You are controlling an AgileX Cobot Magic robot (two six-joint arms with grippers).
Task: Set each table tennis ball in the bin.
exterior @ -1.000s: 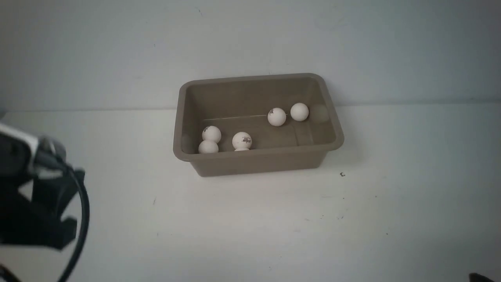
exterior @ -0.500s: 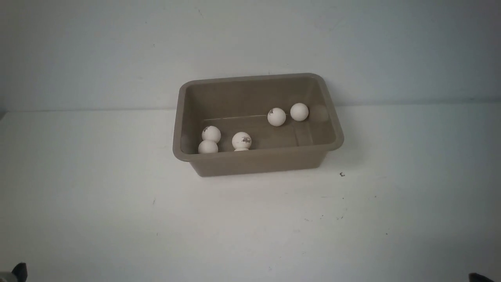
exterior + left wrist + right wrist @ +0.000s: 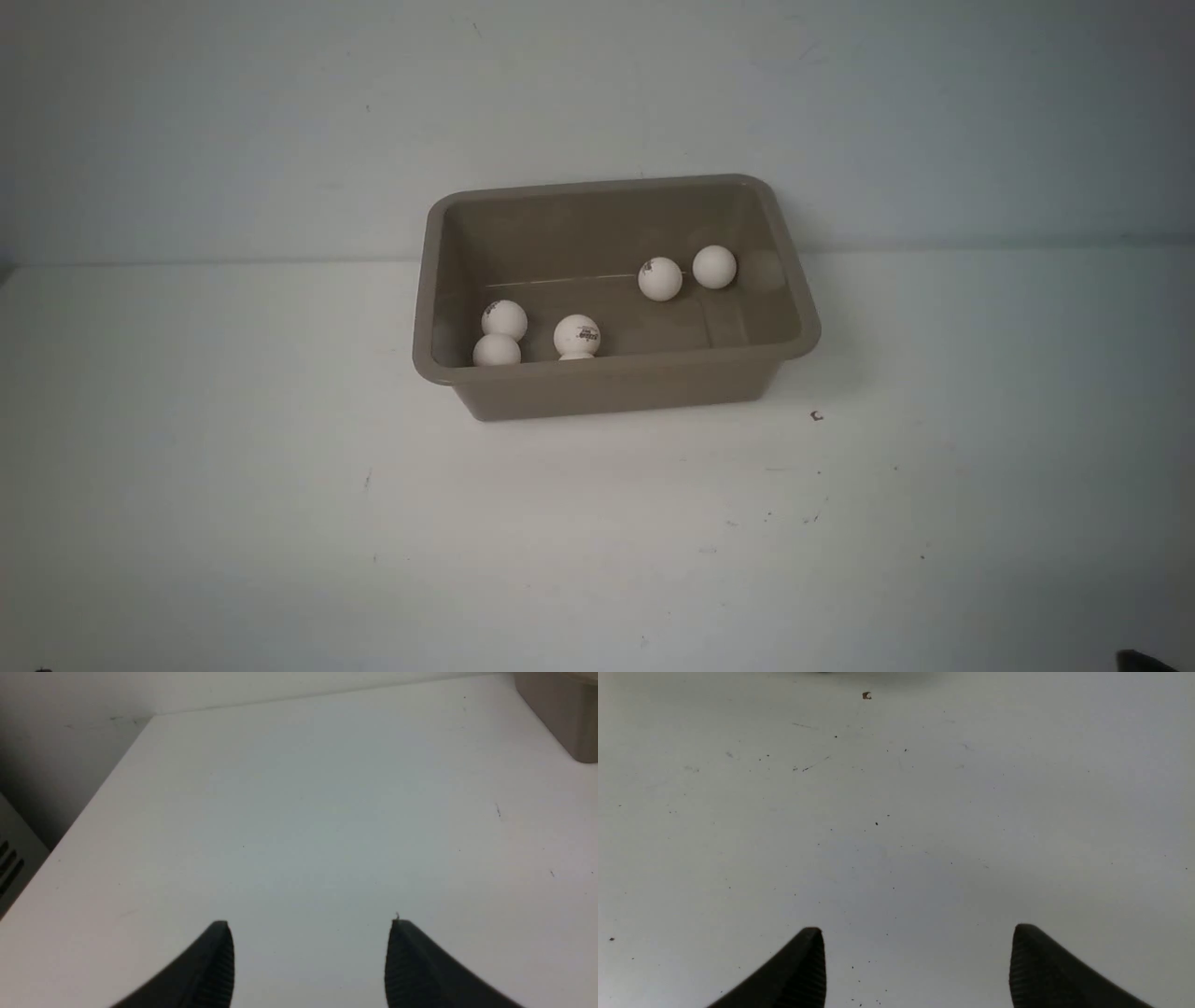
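Front view: the left arm, which a second ago filled the near left corner of the picture, is no longer seen there; only a dark sliver was left half a second ago, and now nothing of it shows. A small dark tip is seen at the near right corner, too little to be identified. The bin (image 3: 616, 373) stands toward the far edge of the tabletop (image 3: 280, 523), unmoved. Inside it, the table tennis balls (image 3: 576, 335) are counted as five clearly, two touching by the left wall, one by the near wall, two near the far right corner; a white sliver under the near-wall ball may be a sixth or a reflection, which cannot be told. None has shifted. No ball is seen on the tabletop.

Left wrist view: the left gripper (image 3: 310, 956) is shown with its fingers (image 3: 212, 970) spread and nothing between them, above bare tabletop. A corner of the bin is seen, well apart from it.

Right wrist view: the right gripper (image 3: 917, 966) is shown with fingers spread wide, empty, over speckled tabletop.

The withdrawal with both grippers empty is judged to mean that the task is finished or nearly so.
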